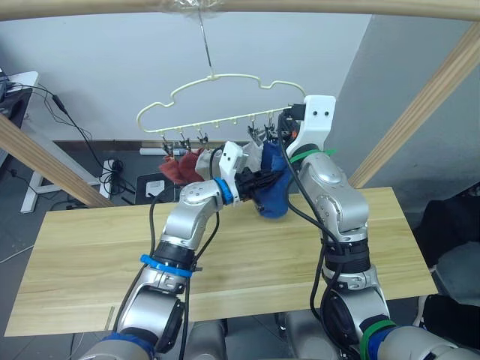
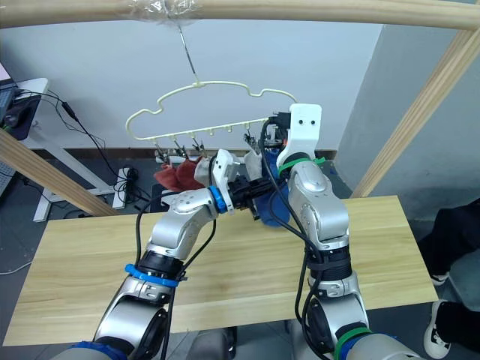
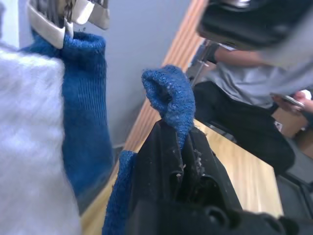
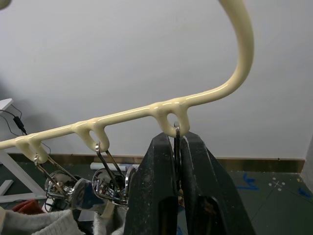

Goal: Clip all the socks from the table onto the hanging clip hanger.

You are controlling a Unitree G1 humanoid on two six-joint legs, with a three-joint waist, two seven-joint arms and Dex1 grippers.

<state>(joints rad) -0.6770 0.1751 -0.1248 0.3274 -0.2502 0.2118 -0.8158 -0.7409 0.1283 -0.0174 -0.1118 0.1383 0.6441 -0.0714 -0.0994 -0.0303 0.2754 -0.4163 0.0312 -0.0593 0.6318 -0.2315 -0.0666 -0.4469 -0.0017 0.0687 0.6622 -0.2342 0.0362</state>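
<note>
Bare wood is all we see of the table (image 1: 247,262), with red, grey and blue socks already hanging from the hanger (image 1: 225,97) under the pole. Our left gripper (image 3: 178,142) is closed on the last blue sock (image 3: 168,95), held just beside its clipped twin. Our right gripper (image 4: 177,147) pinches the end clip (image 4: 176,134), probably to open it, so we should feed the cuff fully between the clip's jaws before letting go.
</note>
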